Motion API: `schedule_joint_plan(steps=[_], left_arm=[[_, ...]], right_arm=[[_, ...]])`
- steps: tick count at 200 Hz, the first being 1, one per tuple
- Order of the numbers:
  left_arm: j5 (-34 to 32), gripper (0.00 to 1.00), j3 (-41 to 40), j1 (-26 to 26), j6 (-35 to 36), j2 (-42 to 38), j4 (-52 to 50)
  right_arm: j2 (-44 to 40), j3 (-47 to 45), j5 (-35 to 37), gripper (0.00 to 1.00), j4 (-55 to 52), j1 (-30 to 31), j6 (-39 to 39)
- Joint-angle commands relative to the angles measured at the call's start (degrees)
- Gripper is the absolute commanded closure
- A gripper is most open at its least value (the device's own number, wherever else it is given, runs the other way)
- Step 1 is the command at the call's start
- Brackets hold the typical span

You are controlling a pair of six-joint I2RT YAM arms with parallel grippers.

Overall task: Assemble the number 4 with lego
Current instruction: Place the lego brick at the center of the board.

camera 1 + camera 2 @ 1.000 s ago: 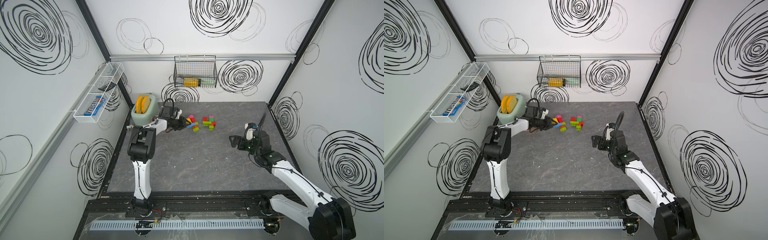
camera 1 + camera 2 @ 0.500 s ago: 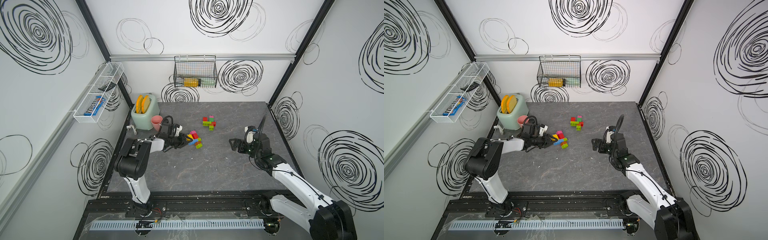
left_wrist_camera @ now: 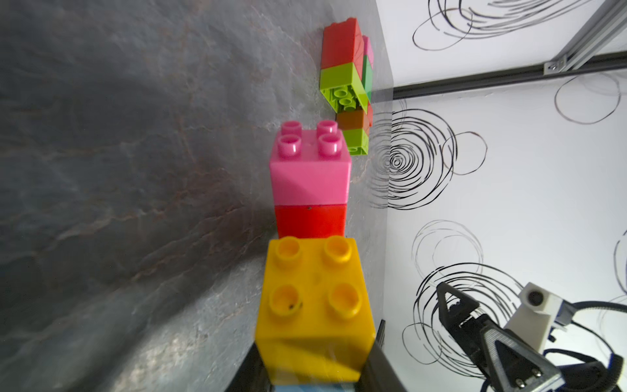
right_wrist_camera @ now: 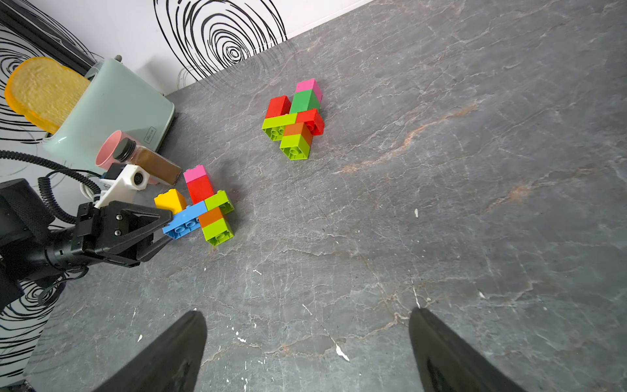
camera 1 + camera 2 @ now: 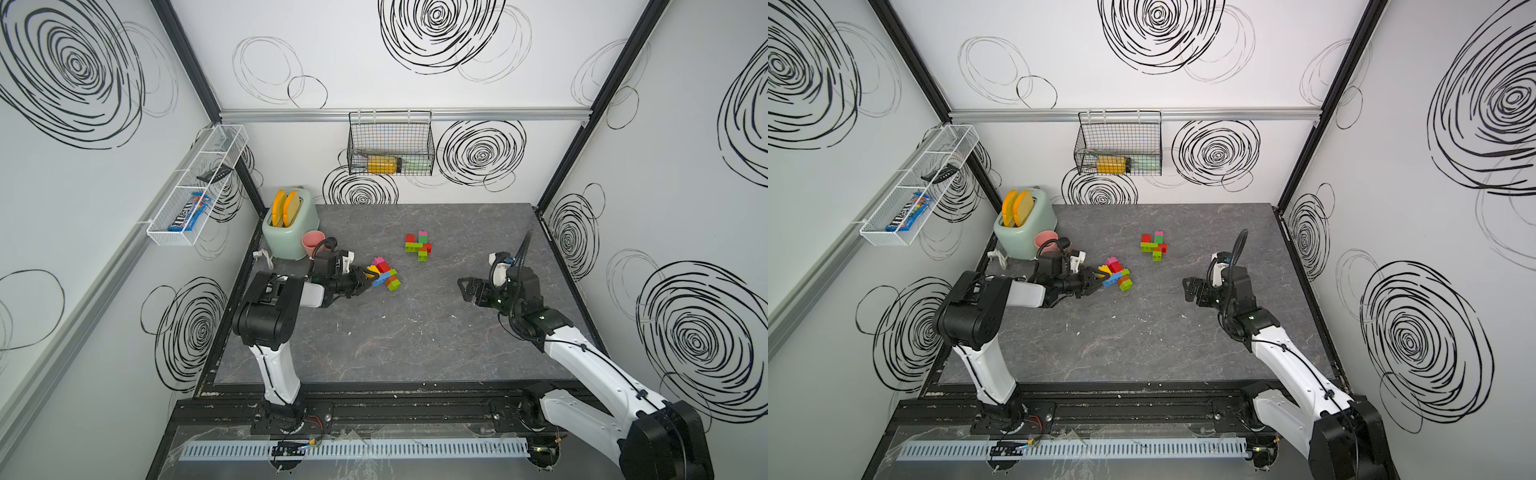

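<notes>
Left gripper [image 5: 368, 277] is clamped narrow on the blue brick [image 3: 314, 305], one finger on each side in the left wrist view. That brick is the near end of a lego cluster [image 5: 384, 274]. A red brick [image 3: 310, 220] and then a pink brick [image 3: 310, 173] run straight out ahead of the tips, and the blue brick [image 4: 185, 220] crosses to lime and orange ones. We can't tell whether the cluster touches the table [image 5: 415, 332]. A second lego cluster [image 5: 419, 246] lies further out toward the back wall, apart from the first. Right gripper [image 4: 305, 311] is spread wide, holding nothing, over the table, well apart from both clusters. Toaster [image 5: 289, 237] and pink cup [image 5: 312, 243] sit behind the left gripper.
</notes>
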Motion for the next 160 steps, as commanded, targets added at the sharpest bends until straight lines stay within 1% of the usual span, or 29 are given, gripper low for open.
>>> schedule_joint_plan(steps=[1,92,160], left_arm=[[2.17,0.64,-1.11,0.93,-5.26,1.61,9.74],[1.06,0.57,-4.06,2.34,-11.76,4.59,19.10],[-1.56,0.53,-3.54,2.45,-10.63,4.57,17.37]], right_arm=[[-0.24,0.79,0.27,0.03,-0.49,-0.17,-0.50],[0.79,1.10,0.18,0.03,-0.51,-0.16,-0.57],[1.45,1.37,0.36,0.03,-0.78,-0.31,-1.01]])
